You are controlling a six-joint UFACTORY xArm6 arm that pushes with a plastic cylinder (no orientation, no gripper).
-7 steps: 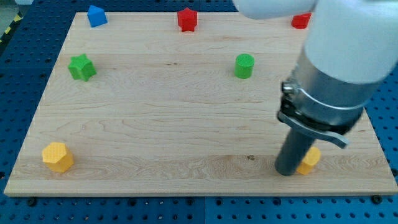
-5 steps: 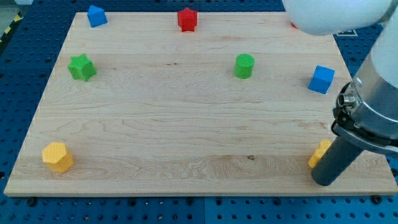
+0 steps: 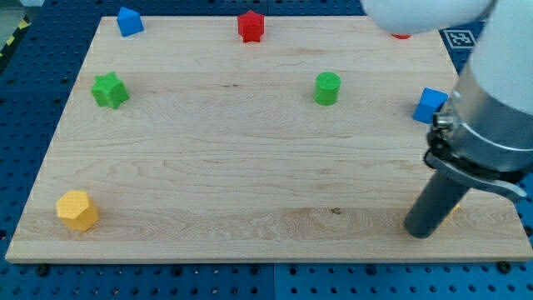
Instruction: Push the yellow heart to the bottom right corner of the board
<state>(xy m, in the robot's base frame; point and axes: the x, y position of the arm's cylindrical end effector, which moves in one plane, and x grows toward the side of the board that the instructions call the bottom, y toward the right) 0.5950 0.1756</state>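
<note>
The yellow heart (image 3: 455, 209) lies near the board's bottom right. It is almost wholly hidden behind my rod, with only a thin yellow sliver showing at the rod's right edge. My tip (image 3: 420, 232) rests on the board just to the view's lower left of the heart, close to the bottom edge. I cannot tell whether the rod touches the heart.
A blue cube (image 3: 428, 104) sits at the right, partly covered by the arm. A green cylinder (image 3: 327, 87), green star (image 3: 109, 90), blue block (image 3: 128, 21), red block (image 3: 251, 26) and a red piece (image 3: 401, 34) lie further up. A yellow hexagon (image 3: 77, 209) is at bottom left.
My tip swung right past the heart, then came back a little to the left. The heart shifted slightly right and is now hidden behind the rod.
</note>
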